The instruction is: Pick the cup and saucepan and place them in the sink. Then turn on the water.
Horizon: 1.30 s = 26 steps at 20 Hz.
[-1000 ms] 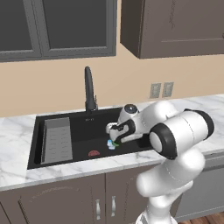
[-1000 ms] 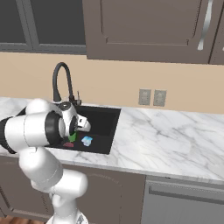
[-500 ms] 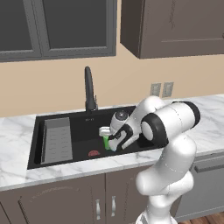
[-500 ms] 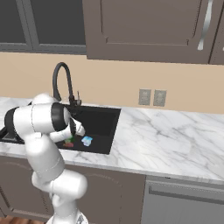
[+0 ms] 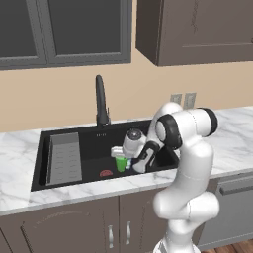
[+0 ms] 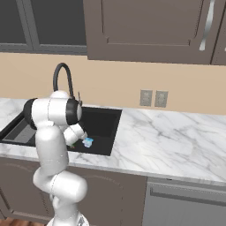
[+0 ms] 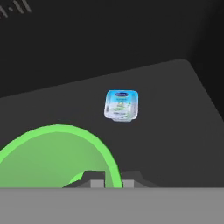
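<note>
Cup (image 5: pixel 120 163) carried left over sink (image 5: pixel 148 129) | jaws clamped on its rim | small packet (image 7: pixel 121 105) lies beyond

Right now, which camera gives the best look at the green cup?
The hand view: the cup sits large and close, its green rim pinched between the shut gripper tips. The left base view shows it small, held over the sink. In the right base view the arm covers nearly all of it.
</note>
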{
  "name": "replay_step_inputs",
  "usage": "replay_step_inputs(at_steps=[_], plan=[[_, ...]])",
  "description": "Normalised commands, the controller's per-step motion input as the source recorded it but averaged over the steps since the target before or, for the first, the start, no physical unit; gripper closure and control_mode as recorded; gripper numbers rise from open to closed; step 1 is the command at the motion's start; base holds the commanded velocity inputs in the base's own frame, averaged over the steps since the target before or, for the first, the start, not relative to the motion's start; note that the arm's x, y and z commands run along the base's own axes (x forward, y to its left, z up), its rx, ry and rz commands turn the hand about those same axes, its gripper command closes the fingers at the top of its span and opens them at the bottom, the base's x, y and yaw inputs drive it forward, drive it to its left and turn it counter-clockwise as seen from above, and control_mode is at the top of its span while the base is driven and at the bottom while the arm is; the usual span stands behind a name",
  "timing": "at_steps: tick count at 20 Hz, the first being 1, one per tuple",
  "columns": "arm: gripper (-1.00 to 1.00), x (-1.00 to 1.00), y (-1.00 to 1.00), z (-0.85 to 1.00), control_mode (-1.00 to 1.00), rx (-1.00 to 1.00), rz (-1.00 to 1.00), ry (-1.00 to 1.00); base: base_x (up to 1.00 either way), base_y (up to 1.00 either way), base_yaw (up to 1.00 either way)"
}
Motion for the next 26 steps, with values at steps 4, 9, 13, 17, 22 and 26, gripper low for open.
replay_step_inputs(at_steps=[4, 9, 13, 17, 22, 26], plan=[[1.00, 0.24, 0.00, -0.37, -1.00, 0.00, 0.00, 0.00, 0.00, 0.00, 0.00], [1.00, 0.09, 0.01, -0.19, -1.00, 0.00, 0.00, 0.00, 0.00, 0.00, 0.00], [1.00, 0.06, 0.00, -0.10, -1.00, 0.00, 0.00, 0.00, 0.00, 0.00, 0.00], [-1.00, 0.05, 0.00, 0.00, -1.00, 0.00, 0.00, 0.00, 0.00, 0.00, 0.00], [-1.00, 0.09, 0.00, -0.02, -1.00, 0.00, 0.00, 0.00, 0.00, 0.00, 0.00], [-1.00, 0.06, 0.00, -0.01, -1.00, 0.00, 0.01, 0.00, 0.00, 0.00, 0.00]])
